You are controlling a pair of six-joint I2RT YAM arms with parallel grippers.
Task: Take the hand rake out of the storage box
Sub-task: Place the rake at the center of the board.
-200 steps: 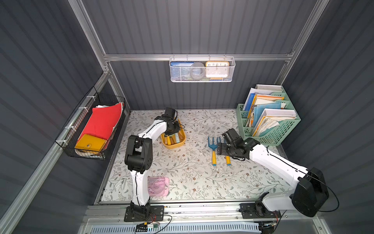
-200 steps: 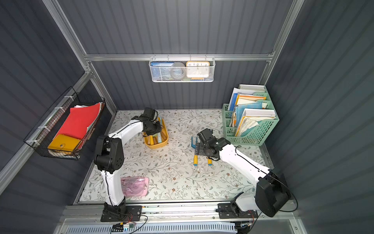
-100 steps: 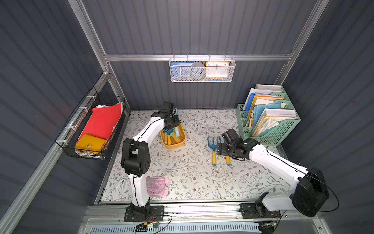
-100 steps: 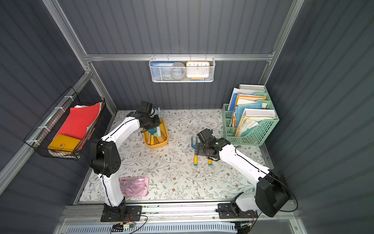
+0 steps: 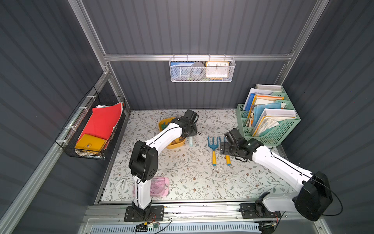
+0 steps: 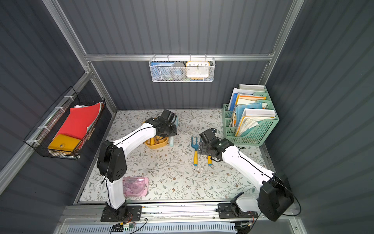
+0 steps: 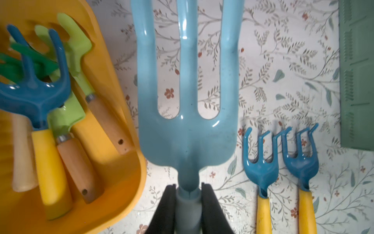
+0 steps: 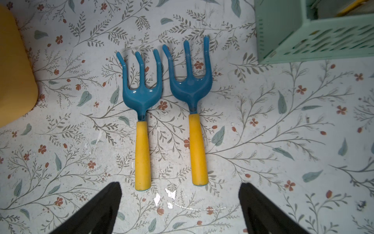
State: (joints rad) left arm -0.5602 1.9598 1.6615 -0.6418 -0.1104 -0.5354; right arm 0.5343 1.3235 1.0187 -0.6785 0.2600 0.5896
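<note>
Pale blue hand rake (image 7: 187, 131) held outside the storage box (image 7: 125, 198) by the left claw (image 7: 188, 190).
On the floral desk (image 5: 182, 172) the box stands far and left with other tools (image 7: 50, 121) inside; the rake is just right of it, clamped at the neck, probably so that the head stays free. Its long axis runs near to far, tines toward the far wall. The right claw (image 8: 180, 188) hovers wide open above two dark blue rakes (image 8: 142, 91).

Blue hand rake (image 7: 187, 129), handle (image 7: 188, 214) perhaps grey
</note>
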